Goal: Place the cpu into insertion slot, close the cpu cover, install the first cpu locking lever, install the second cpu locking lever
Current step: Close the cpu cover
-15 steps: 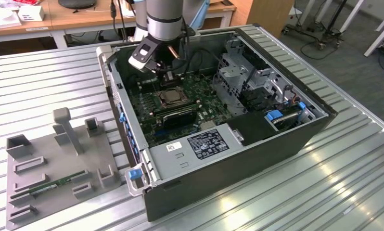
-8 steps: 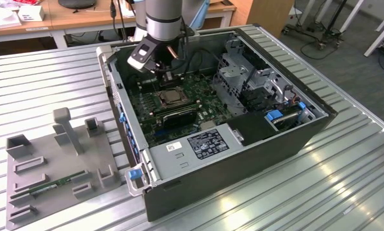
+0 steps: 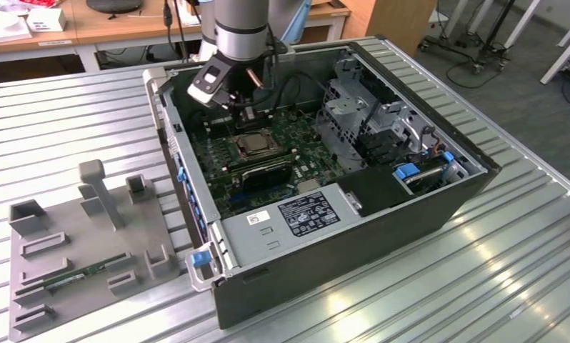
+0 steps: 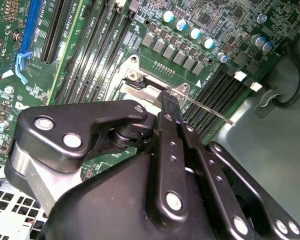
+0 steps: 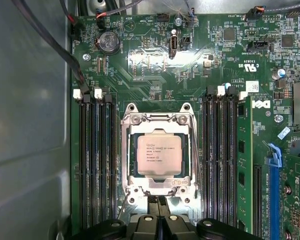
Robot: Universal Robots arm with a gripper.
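The cpu point(image 5: 159, 155), a small flat square chip with a silvery-tan metal face and fine dark print, lay flat in the insertion slot point(image 5: 132, 119) on the green circuit board point(image 5: 155, 75). The thin silvery cpu cover point(image 5: 126, 155) lay closed around it. In the exterior view it sat just above and left of the frame's centre, inside the open black computer case point(image 3: 381, 236) on the ribbed metal surface point(image 3: 76, 121). The black tool point(image 5: 159, 202) hovered at the slot's edge, fingertips pressed together.
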